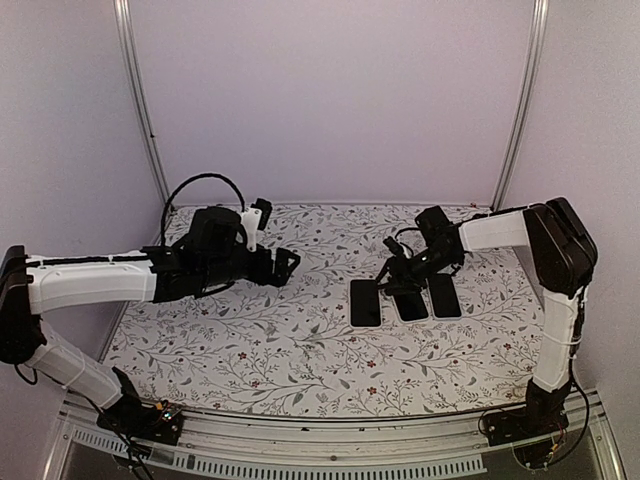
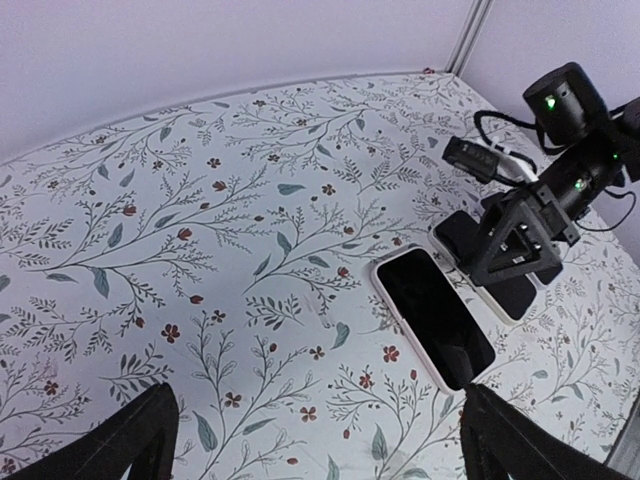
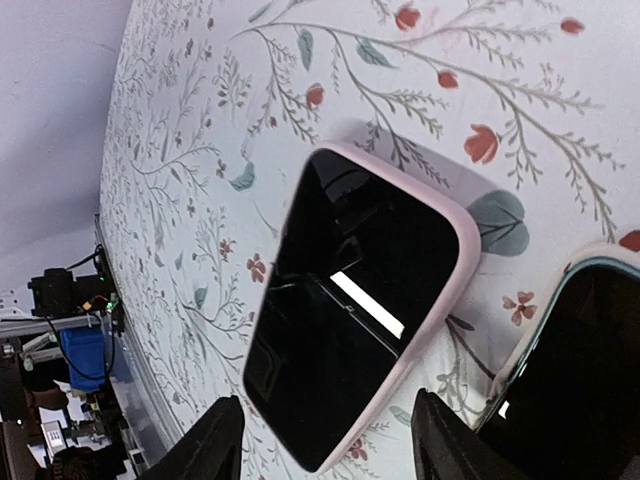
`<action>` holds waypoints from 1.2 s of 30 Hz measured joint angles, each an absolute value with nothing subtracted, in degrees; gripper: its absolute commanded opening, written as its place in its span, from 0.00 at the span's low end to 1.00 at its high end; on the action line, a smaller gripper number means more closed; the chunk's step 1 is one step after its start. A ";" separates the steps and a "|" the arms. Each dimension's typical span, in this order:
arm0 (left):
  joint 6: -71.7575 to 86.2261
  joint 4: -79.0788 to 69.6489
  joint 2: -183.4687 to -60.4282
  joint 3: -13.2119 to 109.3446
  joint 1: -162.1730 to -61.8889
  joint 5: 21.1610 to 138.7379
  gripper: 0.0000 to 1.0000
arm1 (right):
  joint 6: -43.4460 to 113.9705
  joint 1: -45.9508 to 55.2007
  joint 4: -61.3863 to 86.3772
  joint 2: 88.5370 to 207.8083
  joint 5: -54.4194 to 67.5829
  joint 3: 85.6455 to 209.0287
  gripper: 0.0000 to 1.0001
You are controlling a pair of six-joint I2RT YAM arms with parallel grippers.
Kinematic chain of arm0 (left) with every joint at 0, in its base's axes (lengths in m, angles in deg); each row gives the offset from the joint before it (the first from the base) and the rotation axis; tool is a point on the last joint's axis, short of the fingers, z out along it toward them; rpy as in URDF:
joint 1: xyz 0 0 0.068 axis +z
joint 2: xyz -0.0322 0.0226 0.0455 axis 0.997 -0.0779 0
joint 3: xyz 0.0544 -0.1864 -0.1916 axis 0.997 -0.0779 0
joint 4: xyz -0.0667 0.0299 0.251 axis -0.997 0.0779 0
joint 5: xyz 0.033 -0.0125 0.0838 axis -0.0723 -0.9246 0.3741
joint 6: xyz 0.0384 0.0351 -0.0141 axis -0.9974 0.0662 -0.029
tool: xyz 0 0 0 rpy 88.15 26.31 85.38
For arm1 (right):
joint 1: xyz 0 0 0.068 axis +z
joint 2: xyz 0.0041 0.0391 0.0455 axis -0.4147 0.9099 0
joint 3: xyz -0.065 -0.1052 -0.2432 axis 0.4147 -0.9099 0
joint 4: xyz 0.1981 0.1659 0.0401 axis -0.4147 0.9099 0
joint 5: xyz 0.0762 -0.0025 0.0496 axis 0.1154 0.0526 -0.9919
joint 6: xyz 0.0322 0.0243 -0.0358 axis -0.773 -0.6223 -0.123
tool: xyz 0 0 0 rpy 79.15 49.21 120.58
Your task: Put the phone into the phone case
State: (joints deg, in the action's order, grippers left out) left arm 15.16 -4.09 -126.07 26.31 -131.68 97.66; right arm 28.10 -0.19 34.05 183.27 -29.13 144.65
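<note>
Three dark-screened phones lie side by side on the floral table. The left one (image 1: 365, 302) sits in a pink case; it also shows in the left wrist view (image 2: 435, 317) and the right wrist view (image 3: 360, 310). The middle one (image 1: 410, 304) has a teal-rimmed case (image 3: 570, 370). The right one (image 1: 444, 296) lies beside it. My right gripper (image 1: 396, 282) is open and empty, hovering just above the middle phone, its fingertips by the pink-cased phone's back right corner. My left gripper (image 1: 285, 265) is open and empty, away to the left of the phones.
The floral tablecloth (image 1: 250, 340) covers the table. White walls and metal corner posts (image 1: 145, 110) bound the back and sides. The right arm (image 2: 540, 215) stands over the middle phone in the left wrist view.
</note>
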 measured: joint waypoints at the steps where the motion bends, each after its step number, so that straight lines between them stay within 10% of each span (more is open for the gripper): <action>1: 14.97 -3.93 -126.09 26.35 -131.11 97.49 1.00 | 28.16 -0.21 34.71 182.59 -28.74 145.28 0.98; 11: 12.54 1.09 -126.55 27.08 -124.29 98.93 0.99 | 31.36 -4.12 35.71 167.58 -25.46 147.56 0.99; 36: 11.60 -16.11 -115.40 5.24 -110.33 128.35 0.99 | 22.31 -15.53 -0.11 138.25 21.21 104.04 0.99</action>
